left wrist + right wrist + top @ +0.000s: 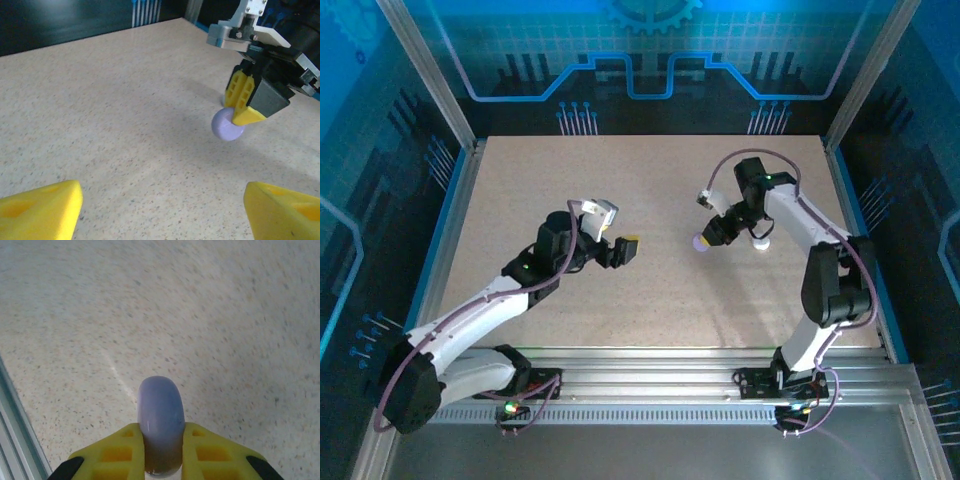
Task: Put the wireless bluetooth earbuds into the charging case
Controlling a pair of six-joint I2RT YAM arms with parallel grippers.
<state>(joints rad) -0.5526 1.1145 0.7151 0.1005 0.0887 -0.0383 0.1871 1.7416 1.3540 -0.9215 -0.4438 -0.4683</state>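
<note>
The left gripper [162, 212] is standing wide apart. In the left wrist view its two yellow fingertips [42, 210] are sitting at the bottom corners with bare table [115, 100] between them, gripping nothing and touching nothing. The right gripper [161, 442] is clamping the lavender case half [160, 410], a round puck held edge-on. Its rounded rim is rising above the two yellow fingers pressing on its flat sides. So this part of the charging case is sitting in the right gripper's hold, over the right-centre of the table and well apart from the left gripper. The right wrist view is giving the grip itself, finger against puck on both sides, and a metal rail [12, 440] running along the table's edge at the left. The left wrist view is looking across the table at that same gripper from the side, showing the puck's round face poking out below one yellow finger. The puck is over the speckled surface with a soft shadow beside it, and it is held clear of the table. The overhead view is showing both arms reaching inward toward each other. It is also showing a small white round thing [761, 244] lying just beside the right arm's wrist; whether it belongs to the case I cannot tell.
</note>
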